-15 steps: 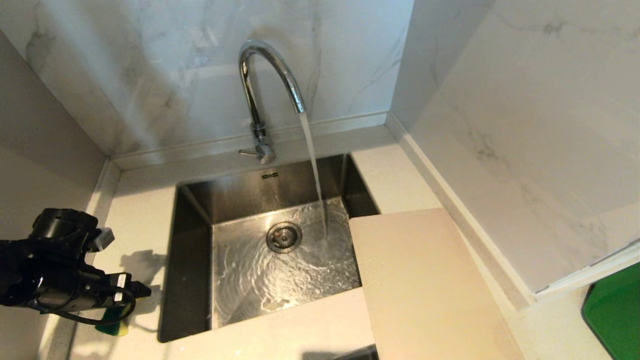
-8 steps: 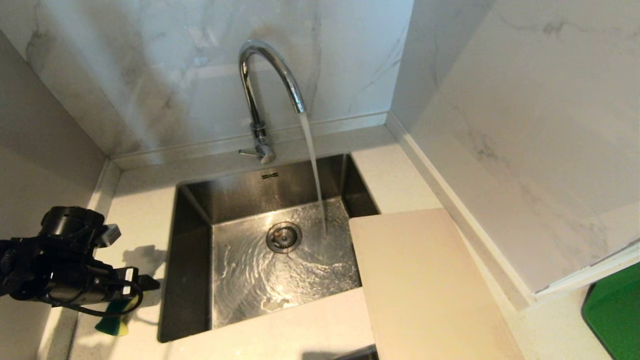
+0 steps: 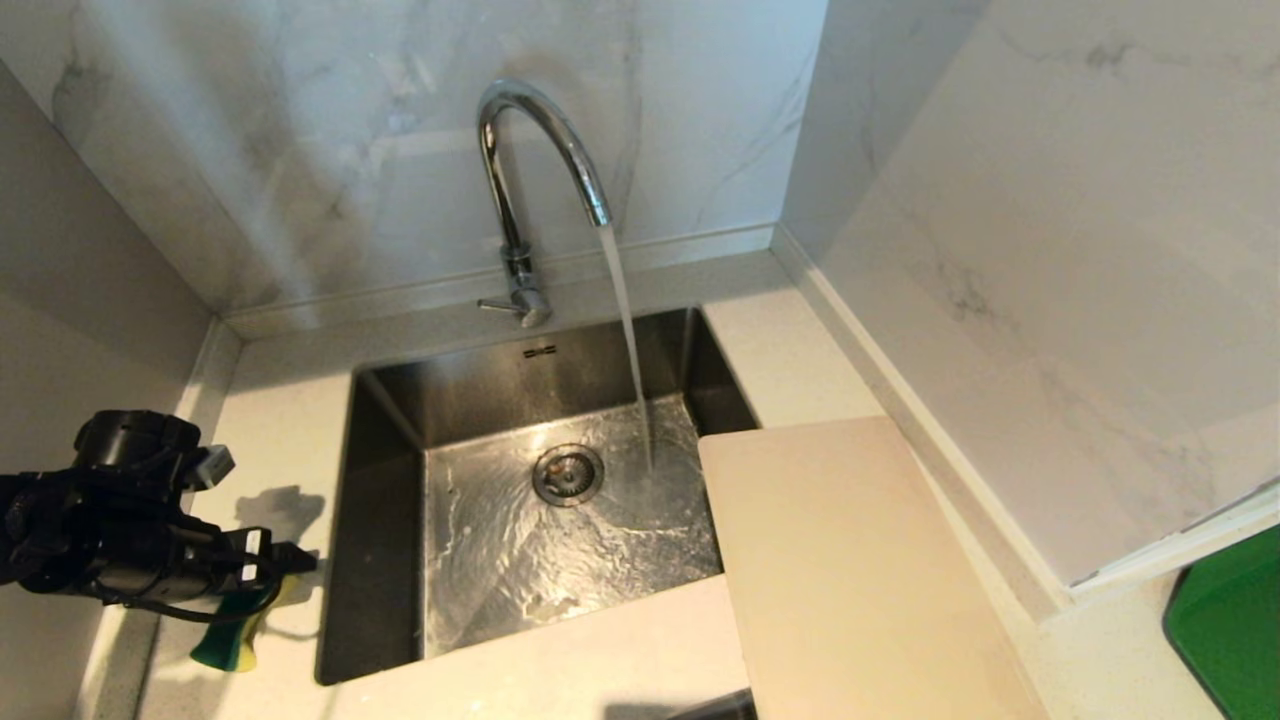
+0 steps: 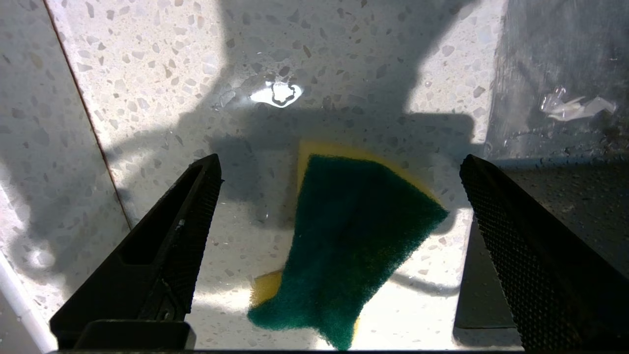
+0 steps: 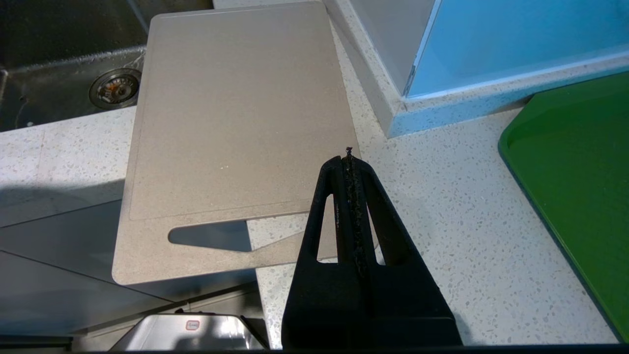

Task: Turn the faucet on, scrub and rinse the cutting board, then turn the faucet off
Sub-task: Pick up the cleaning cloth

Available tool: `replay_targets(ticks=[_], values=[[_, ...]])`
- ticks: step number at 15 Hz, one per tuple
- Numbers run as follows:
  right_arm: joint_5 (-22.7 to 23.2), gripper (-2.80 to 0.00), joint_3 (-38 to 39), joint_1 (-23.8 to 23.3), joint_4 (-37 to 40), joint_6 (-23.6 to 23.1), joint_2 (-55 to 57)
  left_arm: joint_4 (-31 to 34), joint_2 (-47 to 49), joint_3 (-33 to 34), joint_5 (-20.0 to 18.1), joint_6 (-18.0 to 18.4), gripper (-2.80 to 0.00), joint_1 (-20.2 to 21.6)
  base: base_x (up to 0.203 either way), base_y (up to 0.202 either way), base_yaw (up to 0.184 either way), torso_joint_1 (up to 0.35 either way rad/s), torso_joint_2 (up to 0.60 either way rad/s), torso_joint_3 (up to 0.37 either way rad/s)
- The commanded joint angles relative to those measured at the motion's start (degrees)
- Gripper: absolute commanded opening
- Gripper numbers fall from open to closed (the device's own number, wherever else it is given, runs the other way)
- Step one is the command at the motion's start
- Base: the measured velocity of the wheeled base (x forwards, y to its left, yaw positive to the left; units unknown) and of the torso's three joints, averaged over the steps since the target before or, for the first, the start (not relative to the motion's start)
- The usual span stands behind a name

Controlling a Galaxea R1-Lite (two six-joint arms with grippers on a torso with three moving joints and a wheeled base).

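The left gripper (image 4: 339, 167) hangs wide open over the sponge (image 4: 344, 246), which lies between its fingers, ready for pinching. The faucet (image 3: 530, 160) runs well beyond. The board (image 5: 236, 113) lies just ahead of the shut, idle right gripper (image 5: 349, 157), overhanging the sink (image 3: 380, 480) for rinsing.

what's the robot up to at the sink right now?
The faucet is on, water running into the sink. The left gripper hangs open over the green-and-yellow sponge on the counter left of the sink, not gripping it yet. The cutting board lies on the counter to the right, one corner overhanging the basin, not under the stream. The right gripper is shut and empty, parked above the board's near edge. Scrubbing hasn't begun.
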Motion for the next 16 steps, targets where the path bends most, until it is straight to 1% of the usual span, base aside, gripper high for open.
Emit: replay_targets(ticks=[1,4,5,7,10,14,16], values=[[0.00,-2.80,0.01,0.00,-0.02,0.02,0.00,0.00,0.13,0.01,0.10,-0.06,0.00,0.09,0.000,0.000,0.000,0.000,0.00,0.000],[0.00,-2.80,0.01,0.00,-0.02,0.02,0.00,0.02,0.13,0.54,0.21,0.29,0.00,0.18,0.000,0.000,0.000,0.000,0.00,0.000],[0.00,-2.80,0.01,0.00,-0.02,0.02,0.00,0.02,0.13,0.88,0.31,0.85,-2.80,0.18,0.000,0.000,0.000,0.000,0.00,0.000],[0.00,-2.80,0.01,0.00,-0.02,0.02,0.00,-0.07,0.15,1.39,0.29,1.49,-2.80,0.18,0.000,0.000,0.000,0.000,0.00,0.000],[0.00,-2.80,0.01,0.00,-0.02,0.02,0.00,-0.15,0.40,1.30,0.06,1.11,-2.80,0.13,0.000,0.000,0.000,0.000,0.00,0.000],[0.00,-2.80,0.01,0.00,-0.02,0.02,0.00,-3.64,1.04,1.24,-0.13,0.99,-2.80,-0.55,0.000,0.000,0.000,0.000,0.00,0.000],[0.00,-2.80,0.01,0.00,-0.02,0.02,0.00,-3.85,1.27,1.15,-0.15,0.99,-2.80,-0.94,0.000,0.000,0.000,0.000,0.00,0.000]])
